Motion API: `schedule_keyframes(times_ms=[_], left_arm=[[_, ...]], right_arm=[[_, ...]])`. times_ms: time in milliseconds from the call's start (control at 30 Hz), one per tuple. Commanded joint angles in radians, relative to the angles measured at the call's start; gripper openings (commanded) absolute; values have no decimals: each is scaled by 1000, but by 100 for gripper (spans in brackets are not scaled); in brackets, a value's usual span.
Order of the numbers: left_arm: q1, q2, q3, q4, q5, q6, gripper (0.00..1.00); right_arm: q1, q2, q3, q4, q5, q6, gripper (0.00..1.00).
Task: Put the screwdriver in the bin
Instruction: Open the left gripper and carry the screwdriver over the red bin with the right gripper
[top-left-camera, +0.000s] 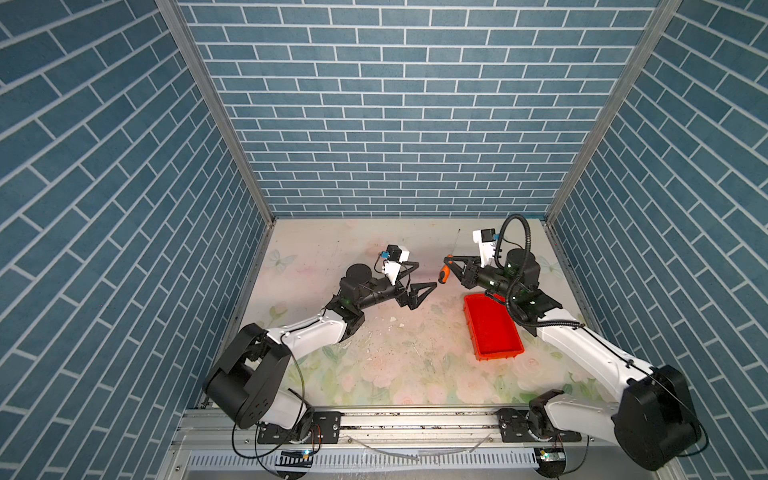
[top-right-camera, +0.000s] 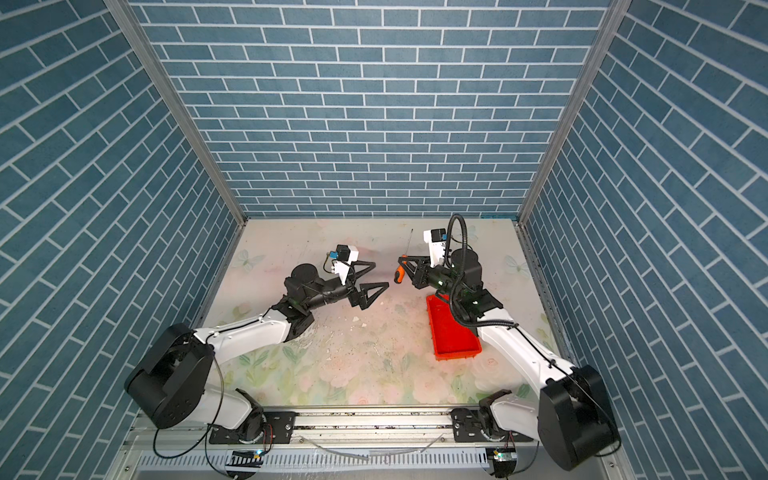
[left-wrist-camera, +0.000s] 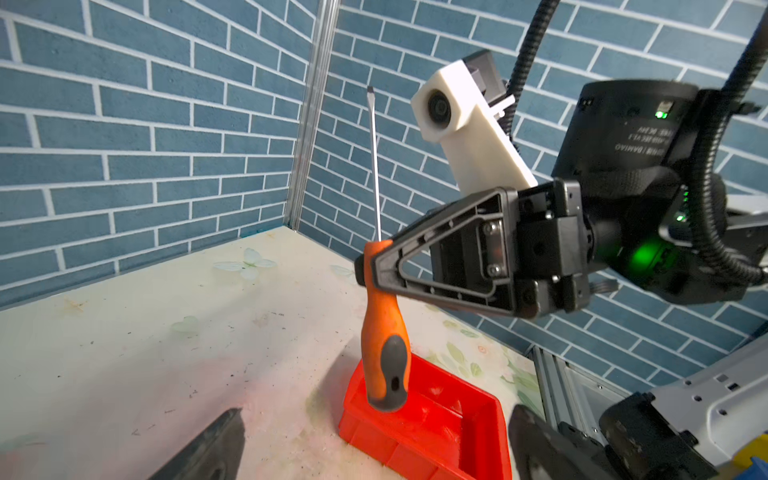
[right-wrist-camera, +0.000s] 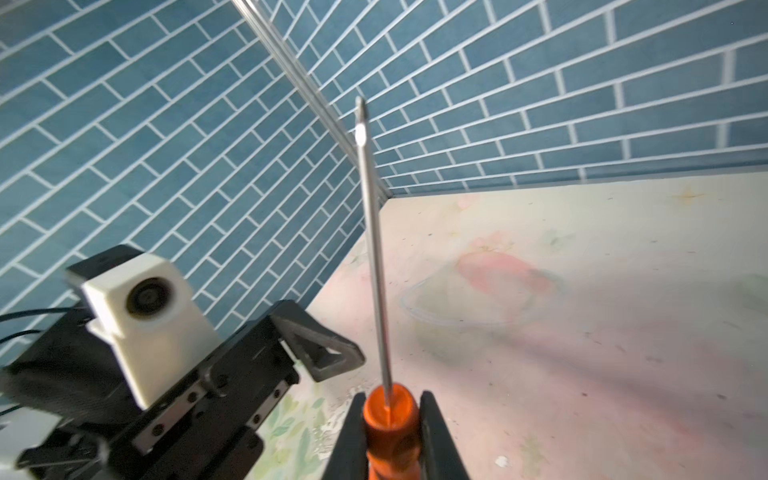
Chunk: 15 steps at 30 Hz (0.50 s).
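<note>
The right pincer (left-wrist-camera: 368, 266) grips the screwdriver (left-wrist-camera: 384, 332) at the top of its orange handle, shaft upward, above the surface (top-left-camera: 374, 345) near the bin (top-left-camera: 498, 354). The left pincer (top-left-camera: 427, 274) stands open nearby.

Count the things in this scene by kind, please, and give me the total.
screwdriver: 1
bin: 1
end effectors: 2, the left end effector and the right end effector
Total: 4
</note>
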Motion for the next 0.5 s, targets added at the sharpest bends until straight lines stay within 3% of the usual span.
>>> schedule_keyframes(times_ms=[0, 133, 267, 467], left_arm=[[-65, -72, 1, -201, -82, 233, 100], [-143, -121, 26, -405, -157, 423, 100], [-200, -129, 27, -457, -207, 505, 100], [-246, -121, 3, -411, -171, 557, 100]], right_arm=[[-6, -90, 11, -273, 234, -145, 0], [-7, -157, 10, -496, 423, -153, 0], [-8, -157, 39, -737, 578, -41, 0], [-7, -156, 14, -906, 516, 145, 0]])
